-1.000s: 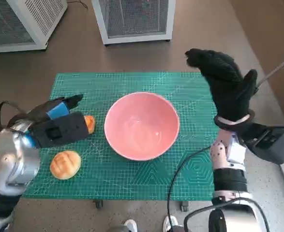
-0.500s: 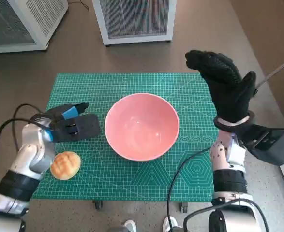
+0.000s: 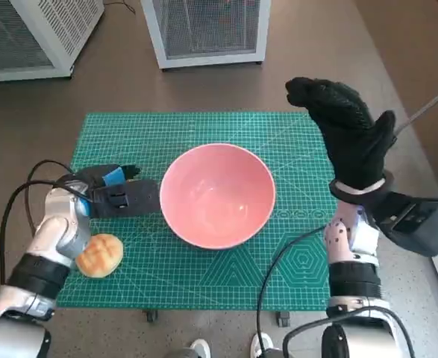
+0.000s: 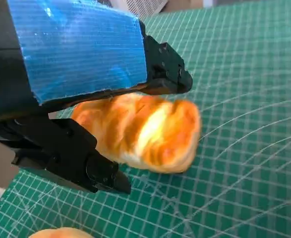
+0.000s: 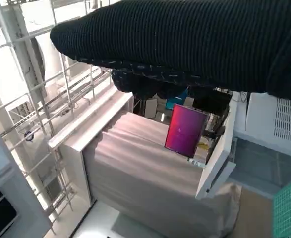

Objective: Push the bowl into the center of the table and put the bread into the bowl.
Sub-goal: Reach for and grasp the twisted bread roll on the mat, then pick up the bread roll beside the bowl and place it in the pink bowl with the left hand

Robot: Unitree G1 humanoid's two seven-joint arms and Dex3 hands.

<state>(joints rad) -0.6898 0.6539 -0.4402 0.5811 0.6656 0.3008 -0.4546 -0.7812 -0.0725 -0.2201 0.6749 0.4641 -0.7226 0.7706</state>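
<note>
Table [image 3: 293,142] w/ green cutting mat fills your head view; two white louvred units [image 3: 204,30] stand on the floor beyond its far edge. Pink bowl [image 3: 217,194] sits upright near mat centre, nothing inside it. Right hand [image 3: 349,134], gloved, is raised above the mat's right side, well apart from the bowl; fingers look extended and close together, holding nothing, though the right wrist view shows only the glove's dark band, so you can't confirm finger state there. Left hand [image 3: 118,195] lies low on the mat just beside the bowl's left rim. In your left wrist view, its black fingers [image 4: 160,74] close around an elongated golden bread piece [image 4: 145,131], gripped from both sides, resting at mat level. A second item, a round bun [image 3: 99,255], lies near the mat's front-left edge, just below the left forearm, untouched.
</note>
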